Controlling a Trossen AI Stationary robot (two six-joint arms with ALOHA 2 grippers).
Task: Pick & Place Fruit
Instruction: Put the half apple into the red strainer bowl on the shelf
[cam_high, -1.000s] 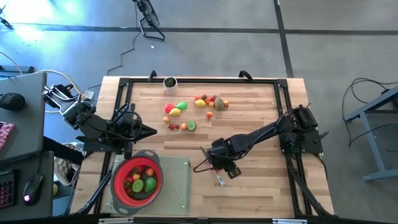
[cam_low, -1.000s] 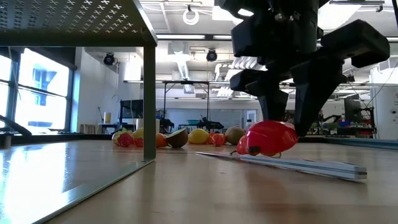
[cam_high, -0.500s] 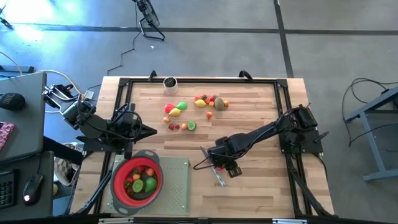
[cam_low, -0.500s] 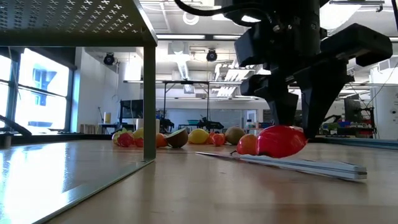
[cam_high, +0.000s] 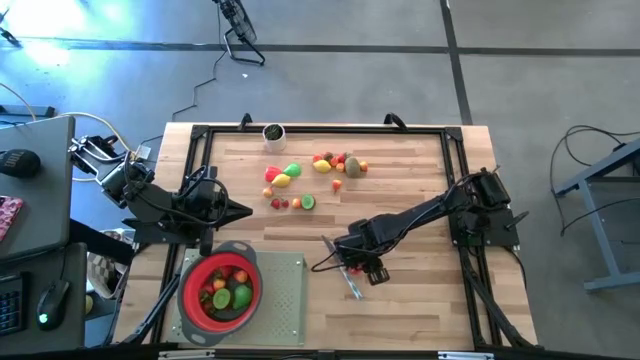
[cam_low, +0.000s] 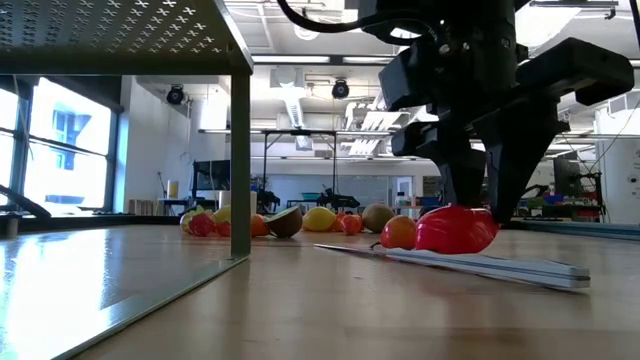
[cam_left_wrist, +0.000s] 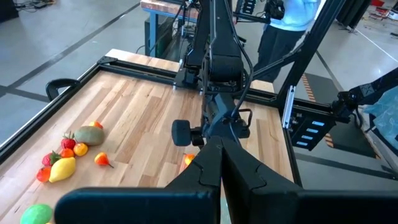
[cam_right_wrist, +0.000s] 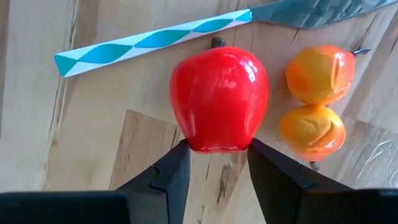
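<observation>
Several fruits already sit in the red strainer (cam_high: 220, 287), a dozen wait across the bench (cam_high: 400, 180), and my right fingers (cam_right_wrist: 214, 163) pinch a red apple (cam_right_wrist: 219, 96) beside the knife (cam_right_wrist: 149, 41).

You've got a red strainer (cam_high: 220, 290) with a grey rim sitting on a pale green raised metal stand at the front left of the wooden table (cam_high: 400, 190). A knife (cam_right_wrist: 205, 30) with a teal and white striped handle lies flat on the wood toward the front middle, blade pointing away from the handle. There's a small white pot with a dark green plant at the back edge, and a person (cam_left_wrist: 291, 25) stands beyond the table's far side
</observation>
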